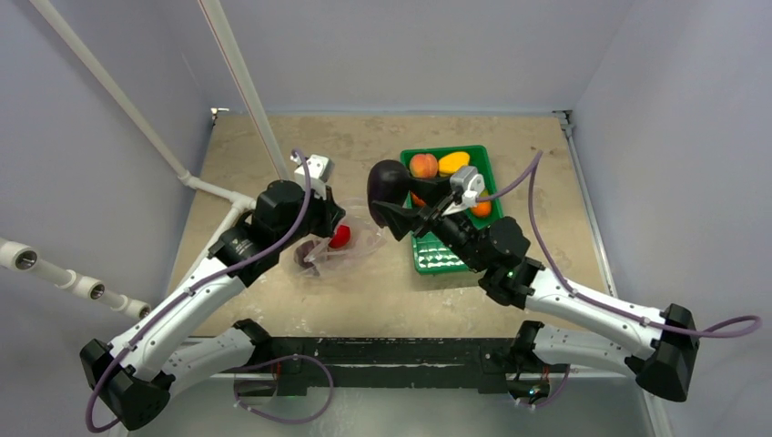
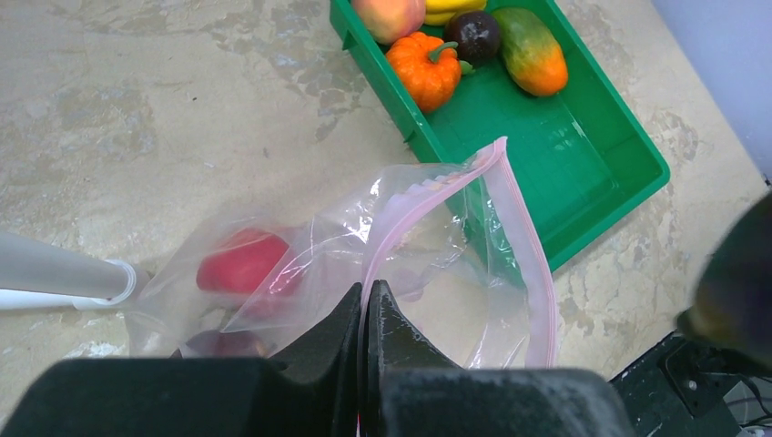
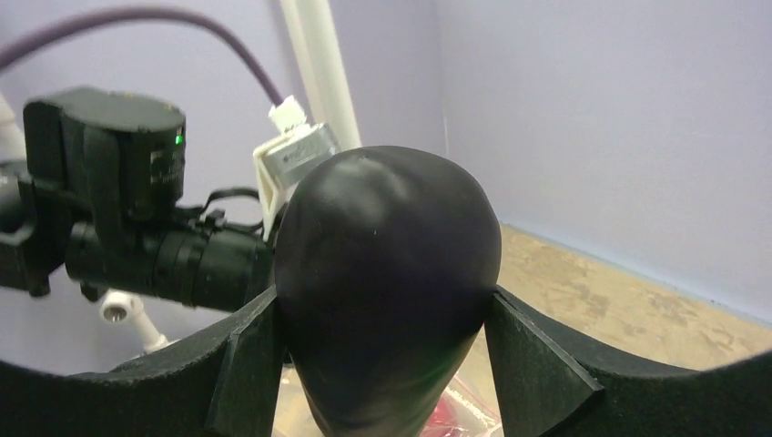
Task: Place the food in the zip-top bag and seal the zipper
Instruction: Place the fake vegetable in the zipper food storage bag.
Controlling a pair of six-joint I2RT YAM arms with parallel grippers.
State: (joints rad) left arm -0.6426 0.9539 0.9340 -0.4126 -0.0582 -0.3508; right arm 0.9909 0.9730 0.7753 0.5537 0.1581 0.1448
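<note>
The clear zip-top bag (image 1: 350, 248) lies left of the green tray (image 1: 435, 257), with a red food piece (image 2: 238, 261) and a darker one inside. My left gripper (image 2: 367, 305) is shut on the bag's rim, pinching the pink zipper (image 2: 526, 238) strip so the mouth gapes. A large dark purple eggplant (image 3: 387, 273) sits between the jaws of my right gripper (image 3: 382, 314), which is shut on it. In the top view the eggplant (image 1: 389, 182) hangs above the table between bag and tray. A peach (image 1: 422, 165), a yellow piece (image 1: 452, 162) and an orange pumpkin (image 2: 425, 71) rest in the tray.
White pipes (image 1: 246, 82) slant across the back left, and one pipe end (image 2: 55, 273) lies beside the bag. Purple-grey walls close in the table on three sides. The tray (image 2: 564, 155) has bare floor at its near end.
</note>
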